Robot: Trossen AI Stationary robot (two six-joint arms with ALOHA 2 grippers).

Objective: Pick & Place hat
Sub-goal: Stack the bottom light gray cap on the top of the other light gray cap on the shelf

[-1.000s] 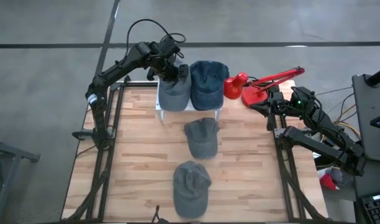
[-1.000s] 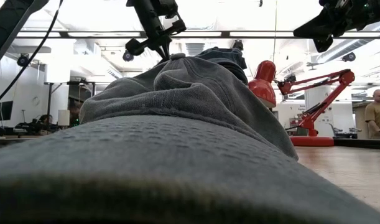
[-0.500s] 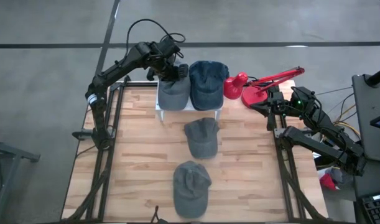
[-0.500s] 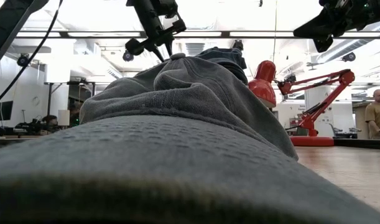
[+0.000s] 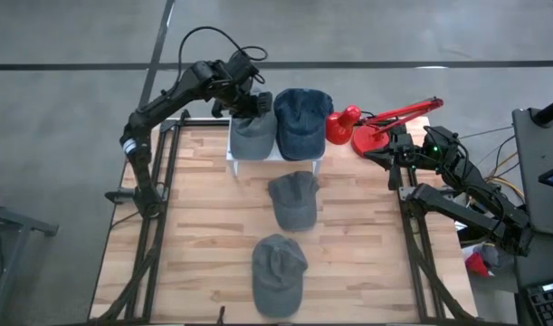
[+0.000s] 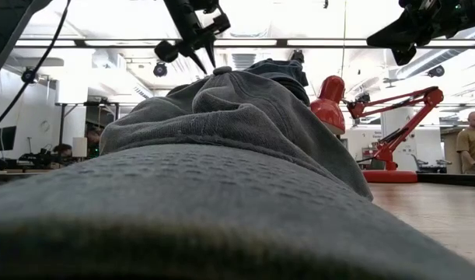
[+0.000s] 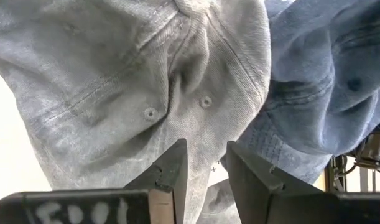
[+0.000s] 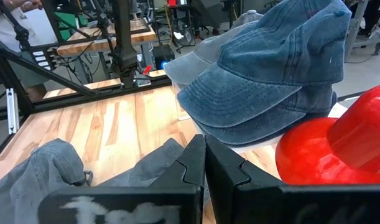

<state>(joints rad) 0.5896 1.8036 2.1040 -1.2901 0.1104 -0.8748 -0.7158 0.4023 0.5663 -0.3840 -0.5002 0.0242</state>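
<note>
A grey cap [image 5: 253, 136] sits crown-up on a white stand [image 5: 231, 157] at the table's far edge, next to a blue cap [image 5: 301, 120]. My left gripper [image 5: 250, 101] hovers just above the grey cap's crown [image 7: 146, 93], fingers a little apart and pointing down; in the low view my left gripper [image 6: 204, 56] stands clear of the cap's top. Two more grey caps lie flat on the table, one mid-table [image 5: 292, 199] and one near the front [image 5: 278, 272]. My right gripper [image 8: 205, 155] waits shut at the table's right side.
A red desk lamp [image 5: 357, 124] stands at the far right, beside the blue cap [image 8: 270, 68]. The nearest grey cap [image 6: 183, 218] fills the low view's foreground. Bare wood lies left and right of the two caps on the table. People show in the room behind.
My left gripper has risen off the top of the grey cap on the stand and now hangs a short way above it. The cap has stayed where it was on the stand.
</note>
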